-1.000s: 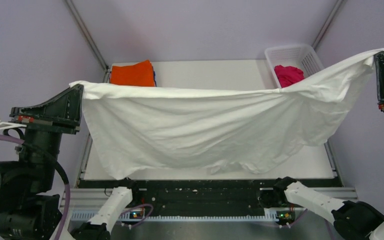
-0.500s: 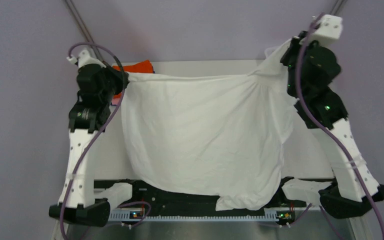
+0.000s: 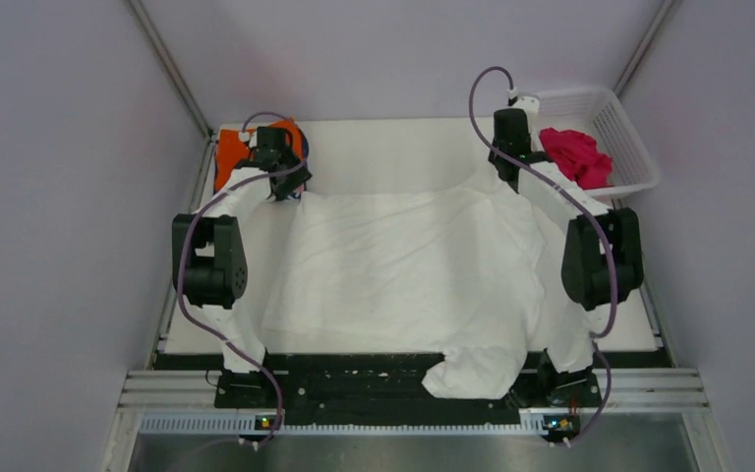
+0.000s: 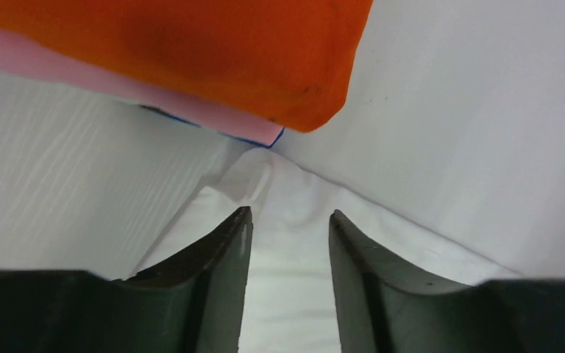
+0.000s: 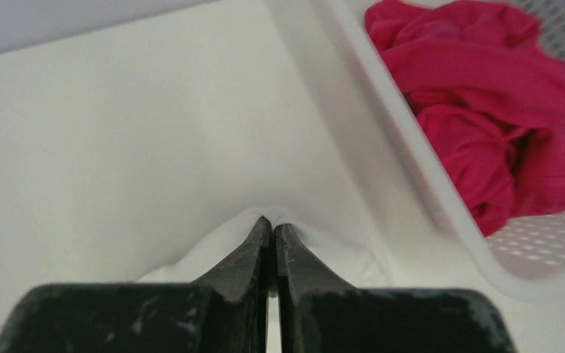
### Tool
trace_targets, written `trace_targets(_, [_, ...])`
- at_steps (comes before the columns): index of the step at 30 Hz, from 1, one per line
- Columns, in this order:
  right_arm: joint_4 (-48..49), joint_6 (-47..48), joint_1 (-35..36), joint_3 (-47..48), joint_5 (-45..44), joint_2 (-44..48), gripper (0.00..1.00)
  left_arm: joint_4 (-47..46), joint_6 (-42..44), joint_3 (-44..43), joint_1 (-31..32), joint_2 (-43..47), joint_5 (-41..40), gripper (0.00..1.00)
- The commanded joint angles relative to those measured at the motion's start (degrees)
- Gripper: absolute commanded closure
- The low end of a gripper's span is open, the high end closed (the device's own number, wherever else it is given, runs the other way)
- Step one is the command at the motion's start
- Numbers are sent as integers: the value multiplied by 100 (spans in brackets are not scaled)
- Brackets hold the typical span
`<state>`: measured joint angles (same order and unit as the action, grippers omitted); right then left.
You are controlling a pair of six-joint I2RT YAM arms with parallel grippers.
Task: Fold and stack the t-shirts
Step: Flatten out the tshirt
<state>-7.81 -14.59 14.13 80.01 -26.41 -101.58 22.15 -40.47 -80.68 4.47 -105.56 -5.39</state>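
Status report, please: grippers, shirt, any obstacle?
Left gripper open over white t-shirt corner. Right gripper shut on far corner. Shirt spread out; folded stack beside left, basket beside right.

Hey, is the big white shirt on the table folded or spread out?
Spread out. The white shirt lies open across the table, its near corner bunched over the front edge; no fold made yet.

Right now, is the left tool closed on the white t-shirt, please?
No, the left tool is open, its fingers apart, with a corner of the white t-shirt lying between them.
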Motion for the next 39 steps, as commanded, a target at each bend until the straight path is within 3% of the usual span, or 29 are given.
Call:
trace_targets(1, [-153,-307,-283,1581,1005,-1002,63,-443,131,-952,-10,-175,316,3])
trace_targets(5, [-482,-288,-304,1713,1380,-1025,13,-377,265,-959,122,104,989,1])
trace_targets(6, [-374,-336,-305,1493,1509,-878,5,-376,324,-851,215,245,1042,1])
trace_targets(7, [-321,-395,-301,1241,1644,-707,3,-378,400,-674,320,382,1098,1])
trace_targets(14, [365,-1078,-291,-886,2597,388,1,-744,606,719,1262,1286,1221,1])
trace_targets(19, [511,-1213,-296,-1235,2610,217,1,-844,474,1131,1407,1154,1453,1])
trace_targets(33, [1311,-1214,-299,-169,2554,-1483,2,-814,459,1557,1399,330,1331,1])
trace_targets(39, [1066,-1150,-304,1282,2609,-2513,1,-600,503,1579,1383,194,1063,1])
